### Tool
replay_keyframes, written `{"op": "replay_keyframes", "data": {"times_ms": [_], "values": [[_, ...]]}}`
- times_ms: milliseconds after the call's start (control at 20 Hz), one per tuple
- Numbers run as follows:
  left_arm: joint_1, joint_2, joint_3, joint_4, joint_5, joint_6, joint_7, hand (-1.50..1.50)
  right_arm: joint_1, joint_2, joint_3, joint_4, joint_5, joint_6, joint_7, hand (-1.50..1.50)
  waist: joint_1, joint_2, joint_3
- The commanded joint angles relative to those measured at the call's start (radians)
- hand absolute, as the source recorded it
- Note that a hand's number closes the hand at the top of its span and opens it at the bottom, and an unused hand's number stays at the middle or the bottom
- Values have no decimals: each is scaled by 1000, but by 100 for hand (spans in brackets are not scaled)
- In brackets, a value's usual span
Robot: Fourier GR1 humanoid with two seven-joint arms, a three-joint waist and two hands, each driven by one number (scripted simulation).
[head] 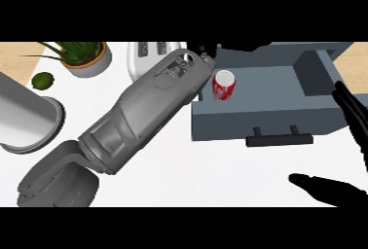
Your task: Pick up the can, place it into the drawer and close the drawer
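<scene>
— Grey metal fills the middle. Whose arm is that?

— It is the left forearm. It slants from the lower left corner up to the drawer's back left corner. The left hand shows only as black shapes at the upper edge, above the drawer's far wall.

— Are its fingers curled or straight?

— I cannot tell, as most of that hand is cut off. It holds nothing that I can see.

— And the right hand?

— It is at the right edge, beside the drawer's right wall. The fingers are straight and point upward, the thumb is spread wide below them, and nothing is in its grasp.

— Where is the can?

— It is inside the drawer, near the left wall and just beside the left wrist. It is red with a pale top and seems to stand upright, though the steep angle makes that uncertain. The drawer is pulled out, with its black handle on the front facing the robot.

— What about the surface?

— It is a white counter, with tan wood showing at the upper left and upper right.

— Can you count everything?

— There is one can, one drawer, one handle and two hands. On the left there is one potted plant, one lime and one metal canister. One white toaster is partly behind the forearm.
</scene>
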Motion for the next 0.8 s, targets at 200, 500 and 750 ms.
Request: {"op": "replay_keyframes", "data": {"times_ms": [200, 500, 750], "values": [[-12, 0, 20, -21, -7, -6, 38, -150, -118, -12, 131, 209, 314, -74, 20, -150, 41, -10, -1], [38, 58, 5, -143, -52, 6, 115, -150, -110, 59, 152, 510, 445, -306, -74, -150, 74, -19, 0], [78, 158, 1, -206, -90, -27, 188, -150, -223, 130, 125, 695, 465, -415, -69, -150, 72, -17, 0]]}}
